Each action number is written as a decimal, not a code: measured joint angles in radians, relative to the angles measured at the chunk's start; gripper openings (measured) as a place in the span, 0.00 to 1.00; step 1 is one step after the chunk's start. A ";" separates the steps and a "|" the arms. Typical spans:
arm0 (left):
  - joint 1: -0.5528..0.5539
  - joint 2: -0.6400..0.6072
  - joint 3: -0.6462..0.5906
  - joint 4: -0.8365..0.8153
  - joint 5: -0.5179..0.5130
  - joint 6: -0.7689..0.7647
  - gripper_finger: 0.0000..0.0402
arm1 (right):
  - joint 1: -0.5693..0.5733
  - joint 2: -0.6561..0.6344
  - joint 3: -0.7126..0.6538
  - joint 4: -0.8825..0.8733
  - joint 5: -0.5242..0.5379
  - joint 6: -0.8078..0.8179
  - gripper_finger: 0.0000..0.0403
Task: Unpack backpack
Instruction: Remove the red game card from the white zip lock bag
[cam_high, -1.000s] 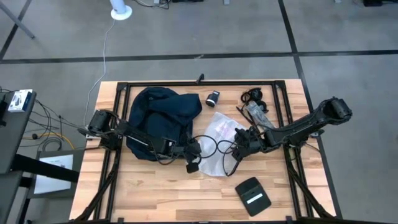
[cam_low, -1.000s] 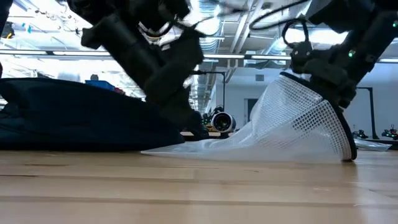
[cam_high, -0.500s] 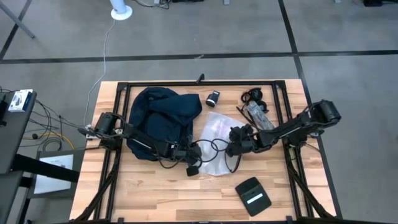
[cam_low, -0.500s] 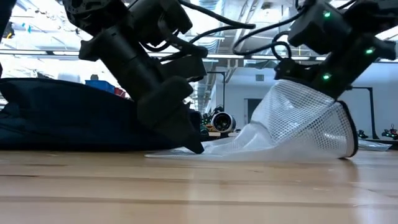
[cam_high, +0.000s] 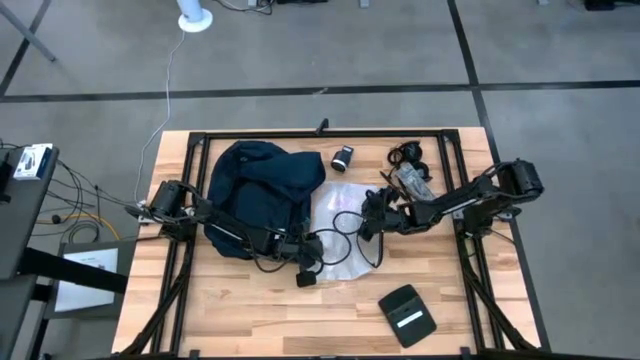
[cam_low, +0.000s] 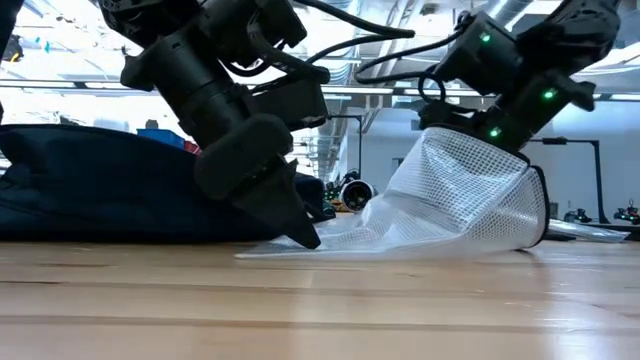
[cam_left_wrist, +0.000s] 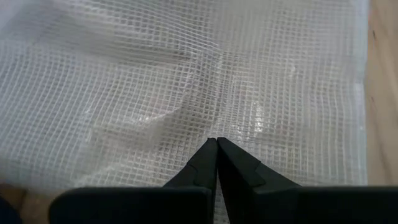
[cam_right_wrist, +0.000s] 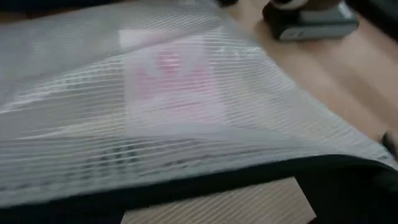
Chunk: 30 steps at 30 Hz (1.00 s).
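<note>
High view: the backpack (cam_high: 262, 195) lies slumped on the left half of the wooden surface (cam_high: 240, 310), its near edge under the left arm. A clear mesh bag (cam_high: 340, 215) lies just right of it at centre. The left pincer (cam_high: 307, 275) sits at the bag's near-left corner; the right pincer (cam_high: 366, 215) is at the bag's right edge. A small dark camera-like item (cam_high: 342, 157) stands beyond the bag, a tangle of dark cable (cam_high: 405, 155) and a clear packet (cam_high: 412, 184) lie toward the far right, and a flat black pouch (cam_high: 406, 314) with a white label rests near the front edge, well apart from the rest. Low view: the backpack (cam_low: 100, 195) fills the left, flat on the surface. The left pincer (cam_low: 300, 235) points down with its tip at the surface, on the mesh bag's (cam_low: 470, 205) low edge. The right pincer (cam_low: 480, 135) lifts the bag's other side so that it stands up like a tent. Left wrist view: the two dark fingers (cam_left_wrist: 208, 165) are pressed together, tips meeting over the mesh bag (cam_left_wrist: 186, 81); whether fabric is pinched between them cannot be told. Right wrist view: mesh bag (cam_right_wrist: 174, 112) spreads close across the lens, dark trim along its edge, something pink showing through it; the fingers themselves do not show, so how far the right pincer is open cannot be told.
</note>
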 joint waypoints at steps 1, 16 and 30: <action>0.000 0.000 0.000 -0.001 0.000 -0.003 0.00 | -0.006 0.005 0.000 0.032 -0.007 -0.044 0.97; -0.041 0.000 0.001 -0.003 0.001 -0.043 0.00 | -0.114 0.198 0.000 0.491 -0.205 -0.352 0.97; -0.058 -0.001 0.002 -0.018 0.043 -0.060 0.00 | -0.135 0.381 0.096 0.593 -0.407 -0.299 0.92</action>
